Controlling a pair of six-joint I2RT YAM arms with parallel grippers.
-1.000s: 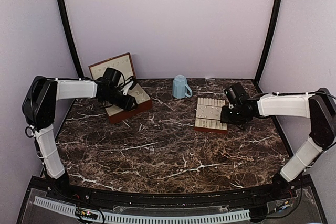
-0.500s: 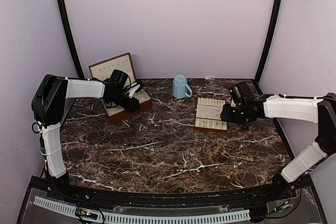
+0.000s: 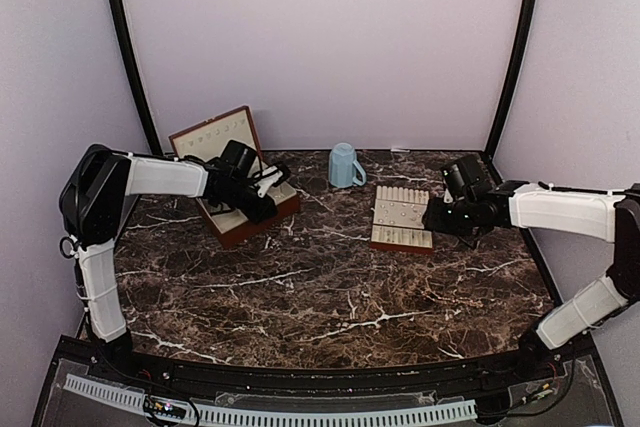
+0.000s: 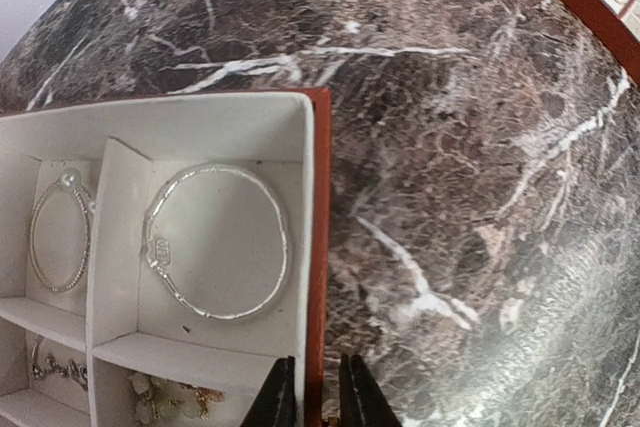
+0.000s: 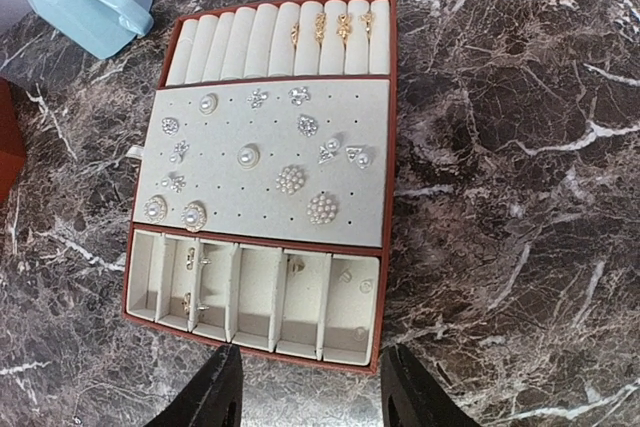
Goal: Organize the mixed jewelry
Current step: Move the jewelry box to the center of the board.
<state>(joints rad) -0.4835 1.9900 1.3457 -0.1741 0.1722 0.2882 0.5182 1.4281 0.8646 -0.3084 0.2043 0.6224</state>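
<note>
Lilac walls point(image 3: 320, 37) and black corner posts point(image 3: 128, 47) close in a dark marble tabletop point(image 3: 330, 297) veined in white. At the overhead frame's left, the left gripper point(image 4: 312, 402) pinches the right wall of an open reddish-brown jewelry box point(image 3: 250, 215), jaws almost together. A silver bangle point(image 4: 160, 249) lies in the cream compartment alongside. A pale blue mug point(image 3: 345, 165) stands at back centre. Right of centre, the right gripper point(image 5: 312, 397) hovers half open and empty at the near edge of the slotted tray point(image 5: 240, 212). There the mixed jewelry point(image 5: 291, 179), pearl studs and sparkling earrings, sits pinned to the cream pad.
</note>
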